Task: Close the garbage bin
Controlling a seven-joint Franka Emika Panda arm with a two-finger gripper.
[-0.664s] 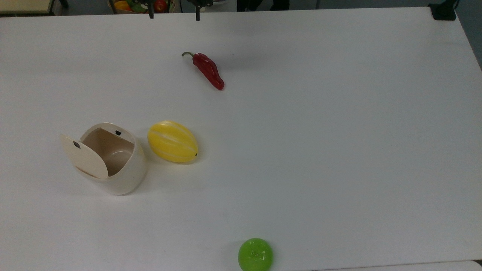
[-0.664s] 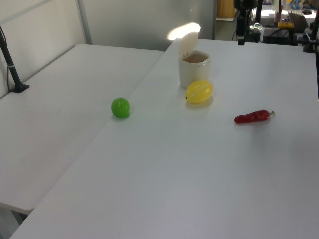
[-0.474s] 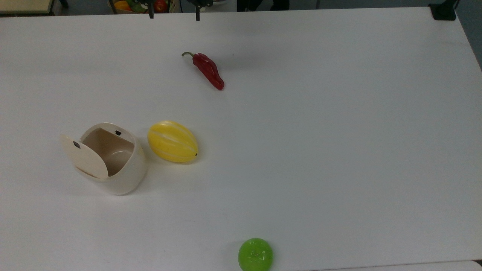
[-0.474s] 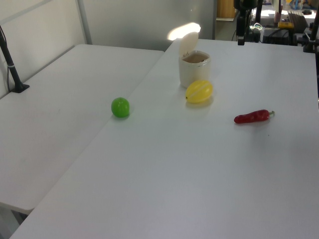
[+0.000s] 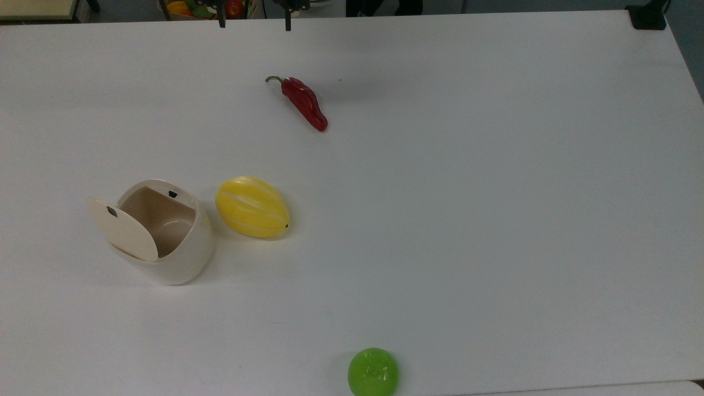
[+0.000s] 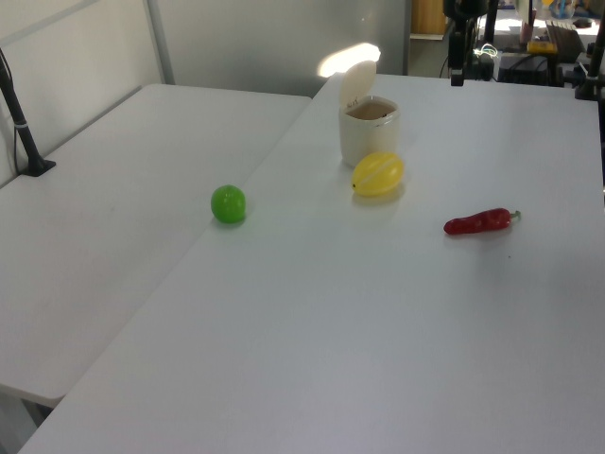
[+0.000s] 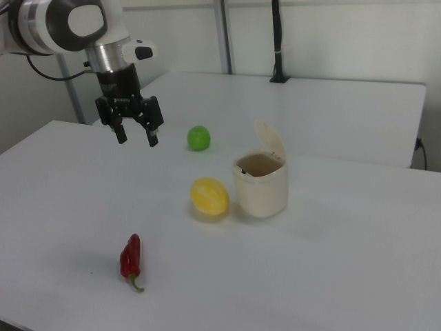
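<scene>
Nothing has shifted since the earlier frames: the gripper hangs in the air with its fingers spread wide and holding nothing, well apart from the garbage bin. The bin stands on the white table with its lid tipped up and open, just beside the yellow melon; the red chili and green ball lie where they were

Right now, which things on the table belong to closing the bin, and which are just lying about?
Belongs to the job:
- garbage bin, its lid standing open
- gripper, open, holding nothing

Just lying about:
- yellow melon beside the bin
- red chili pepper
- green ball
</scene>
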